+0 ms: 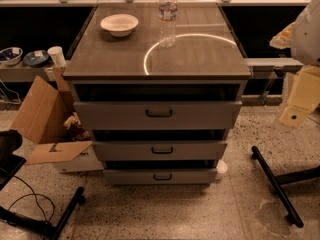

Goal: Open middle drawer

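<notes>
**Desk:** What is at centre frame?

**Photographer:** A grey metal cabinet [71,86] on a speckled floor, with three drawers stacked in its front. The middle drawer [200,150] sits between the taller top drawer [110,115] and the thin bottom drawer [125,176]. Its small dark loop handle [162,150] is at the centre of the front, and a dark gap shows above the front's upper edge.

**Desk:** And the robot?

**Photographer:** Its cream-coloured arm enters at the right edge. The gripper [296,115] hangs to the right of the cabinet, roughly level with the top drawer, well apart from every handle and touching nothing. It is released, not clenched.

**Desk:** Anything on the surface [200,54]?

**Photographer:** A white bowl [119,24] stands at the back left, with an upright plastic water bottle [167,19] just to its right. A bright ring of light [148,59] curves across the surface by the bottle's base. An open cardboard box [40,111] lies on the floor left of the cabinet.
</notes>
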